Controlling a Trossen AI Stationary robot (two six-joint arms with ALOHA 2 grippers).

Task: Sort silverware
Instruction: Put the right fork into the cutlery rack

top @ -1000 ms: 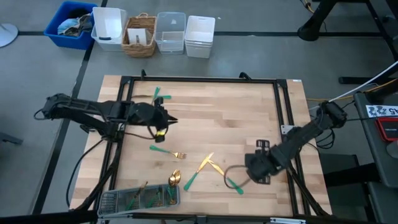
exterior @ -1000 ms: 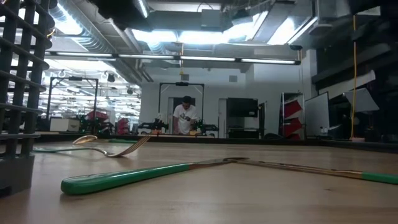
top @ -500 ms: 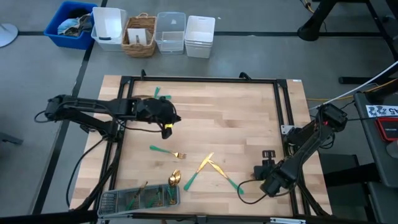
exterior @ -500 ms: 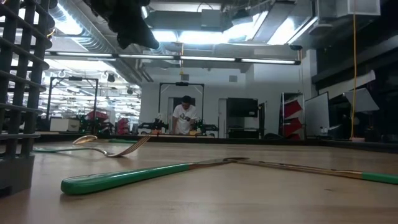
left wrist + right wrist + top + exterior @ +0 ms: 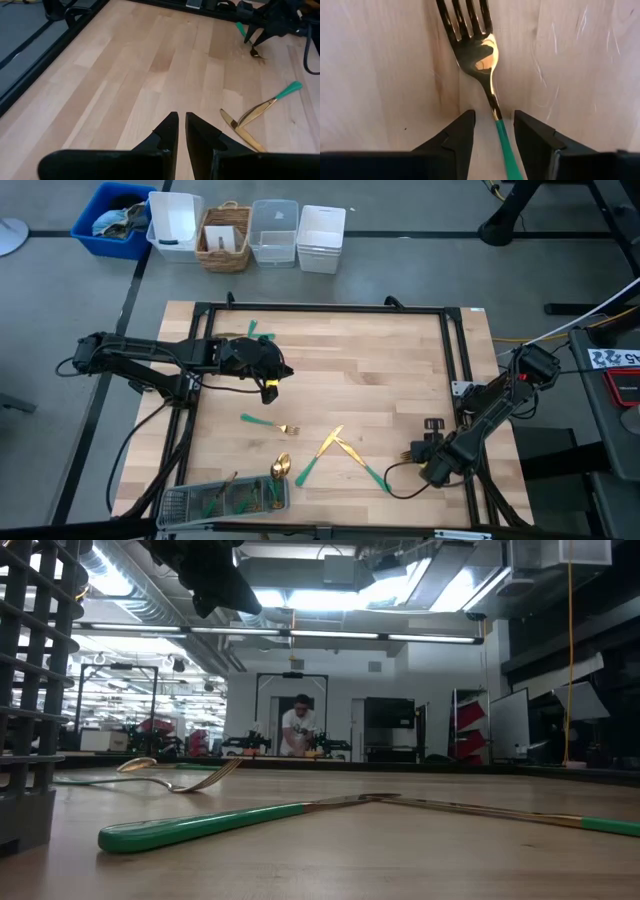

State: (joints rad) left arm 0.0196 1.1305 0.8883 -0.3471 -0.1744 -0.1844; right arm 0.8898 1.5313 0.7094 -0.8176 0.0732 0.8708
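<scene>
Gold-headed, teal-handled silverware lies flat on the wooden table: a fork [image 5: 270, 423], two crossed knives [image 5: 338, 446], a spoon [image 5: 281, 467] and pieces near the far left [image 5: 258, 333]. Several more sit in the grey mesh tray [image 5: 180, 502] at the near left. My right gripper [image 5: 494, 117] is low over the table near its right edge [image 5: 428, 460], open and pointing down. Its fingers stand on either side of another fork [image 5: 477, 50], where the neck meets the handle, without touching it. My left gripper [image 5: 180, 116] hangs shut with nothing in it above the table's left middle [image 5: 272, 380].
Bins and a basket [image 5: 225, 235] stand in a row beyond the far edge. A black frame rail [image 5: 320, 308] runs around the table. Bare wood lies at the table's middle and far right. In the low view a person [image 5: 300, 725] stands far off in the room.
My right gripper has come down toward the table and drifted toward its right edge, staying open. My left gripper has shifted slightly toward the right and rolled, and now shows at the top of the low view.
</scene>
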